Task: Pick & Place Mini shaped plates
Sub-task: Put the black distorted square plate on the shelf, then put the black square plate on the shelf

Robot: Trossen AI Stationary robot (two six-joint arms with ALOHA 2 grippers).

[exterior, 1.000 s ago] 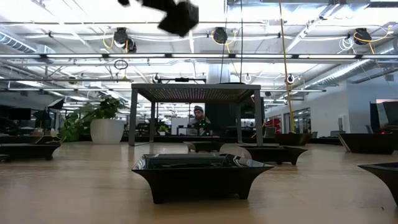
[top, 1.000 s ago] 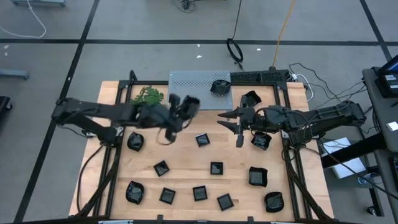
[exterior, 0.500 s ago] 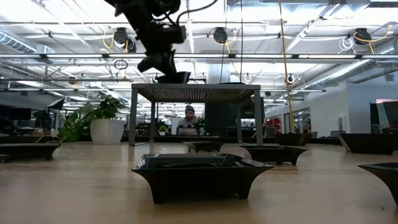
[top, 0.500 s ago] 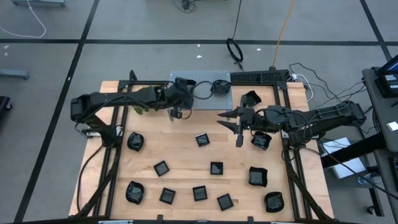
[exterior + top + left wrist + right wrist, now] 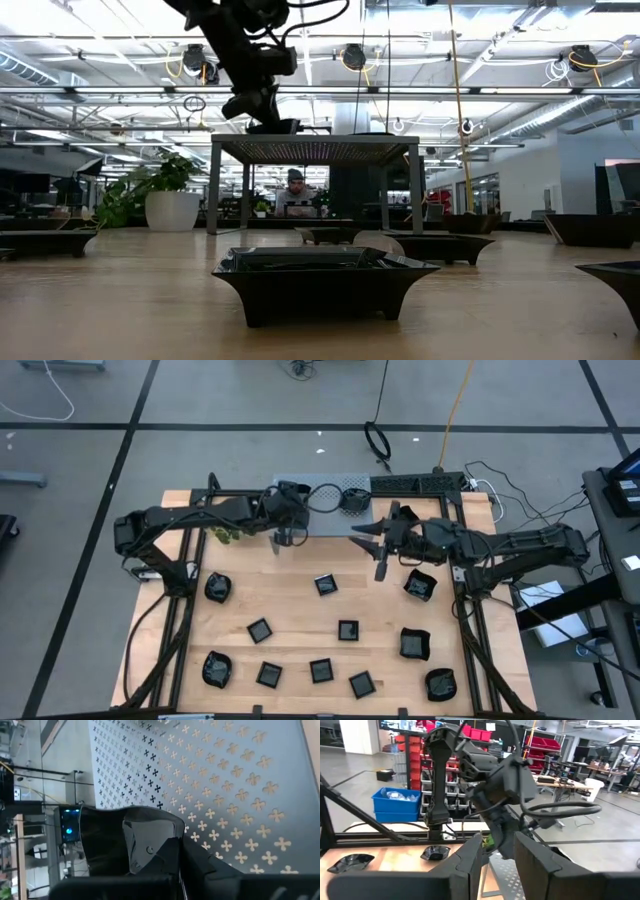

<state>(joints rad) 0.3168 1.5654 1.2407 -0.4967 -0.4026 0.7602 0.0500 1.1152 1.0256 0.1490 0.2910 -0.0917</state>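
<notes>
Low view, foreground to background: the nearest plate sits flat at lower centre of the frame on the tabletop, with further plates low along the left and right edges. Behind it stands the perforated stand. The left tool hangs just above the stand's top at upper centre-left. A second ago only its tip showed at the very top of the frame, so it has since descended to deck level. A person sits in the room beyond, seen under the stand.

Left wrist view: the left tool's fingers are pressed together on the rim of the held plate, a glossy black dish with a raised edge. The stand's patterned sheet lies directly beneath. Whether the dish already touches the sheet cannot be told.

High view: the left tool is at the stand's near-left edge, upper centre of the frame. It has travelled there from over the bare wood a second ago. A plate on the stand lies well apart at its right end. The right tool hovers right of centre, fingers spread and empty. Its arm has shifted slightly toward the top of the frame.

Assessment: transport of this plate appears complete and only release remains. The remaining plates are scattered across the lower half of the frame.
</notes>
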